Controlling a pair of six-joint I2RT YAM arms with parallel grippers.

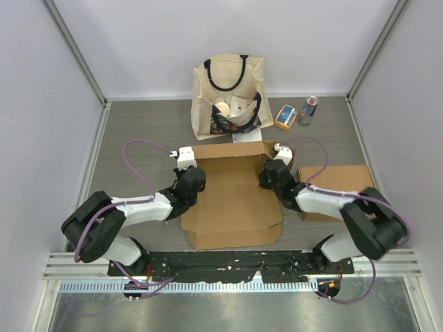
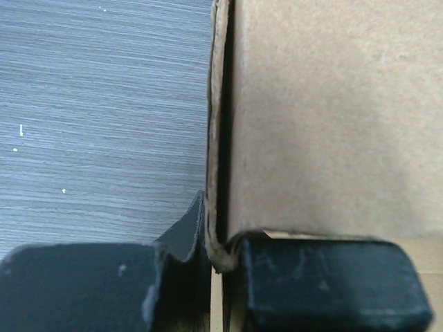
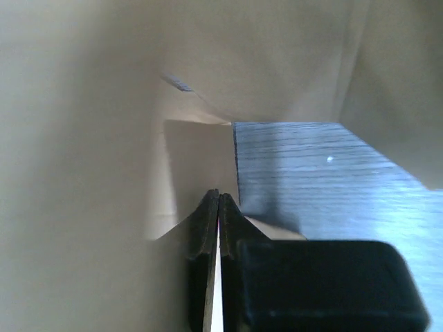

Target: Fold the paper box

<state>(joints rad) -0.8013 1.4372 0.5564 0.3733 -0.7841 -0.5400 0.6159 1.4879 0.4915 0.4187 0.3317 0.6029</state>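
From above we see the left arm (image 1: 138,207) stretching low from the lower left of the frame towards the middle, its elbow folded near the bottom edge. The right arm (image 1: 325,200) mirrors it from the lower right.

Between them, at the centre of the grey table (image 1: 138,124), lies the paper box (image 1: 232,200). It is brown cardboard, mostly flat and open, with its far wall and its side flaps partly raised.

The left gripper (image 1: 188,181) meets the box's left side. In the left wrist view its two dark fingers (image 2: 325,283) are closed tight on a raised cardboard edge that stands between them.

The right gripper (image 1: 271,173) meets the box's right side. In the right wrist view its fingers (image 3: 208,228) are pressed almost together, holding nothing, with cardboard around them.

At the top centre stands a cream tote bag (image 1: 228,90) with black handles, open. It holds a round tan item and some light and patterned things we cannot identify.

To its right sit a yellow and blue packet (image 1: 285,116) and a can (image 1: 308,109). A second cardboard box (image 1: 339,181) lies at the right, just beside the right arm.
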